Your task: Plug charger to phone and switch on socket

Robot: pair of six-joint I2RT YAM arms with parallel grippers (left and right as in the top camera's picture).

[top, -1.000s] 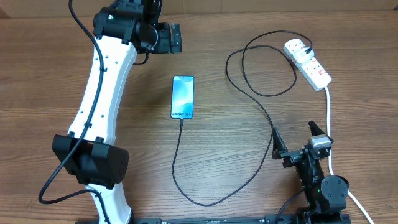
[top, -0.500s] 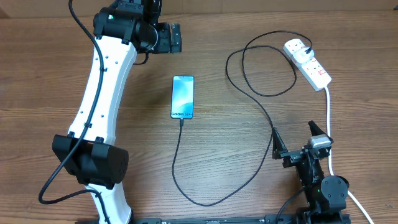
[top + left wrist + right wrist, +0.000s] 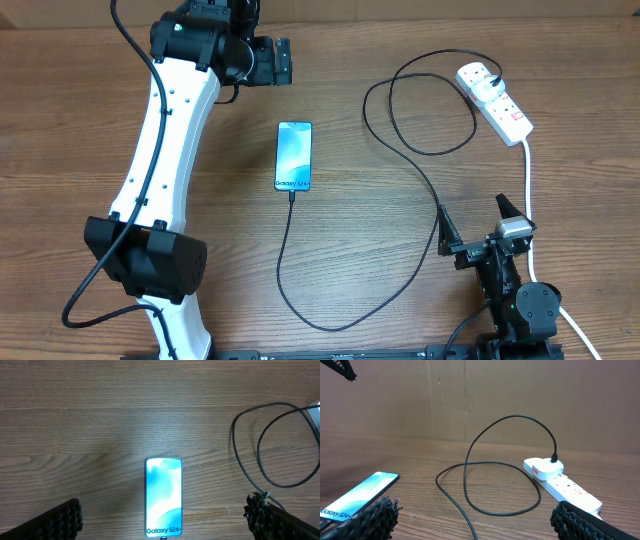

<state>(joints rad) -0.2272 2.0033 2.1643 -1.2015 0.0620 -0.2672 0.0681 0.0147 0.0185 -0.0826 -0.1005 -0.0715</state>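
Table [image 3: 380, 40]: wood-grain surface, seen from overhead. Phone [image 3: 294, 156] lies flat just left of centre, long axis running 12 to 6, screen lit blue-teal and reading "Galaxy S24+". Charger [image 3: 520, 416]: the thin black cable meets the phone's 6 o'clock edge, and the tip appears seated there, though the joint is too small to confirm. From that edge the cable drops toward 6, curves round through 5, climbs toward 2 and forms a loose loop lying flat short of the socket. Its white plug [image 3: 478, 73] sits in the outlet at the far end of the strip. Socket [image 3: 497, 103]: white strip at 2 o'clock, lying at an angle, red marks on its face; switch position cannot be read. Its thick white cord [image 3: 527, 185] runs from the near end toward 5. Left gripper [image 3: 284, 62]: at 11 o'clock of the phone, raised above the table, jaws spread wide and empty; its wrist view shows the phone below and between the fingers, untouched. Right gripper [image 3: 472, 210]: at 5 o'clock, jaws spread wide, nothing between them, well apart from the phone, with the black cable passing beside its inner finger.
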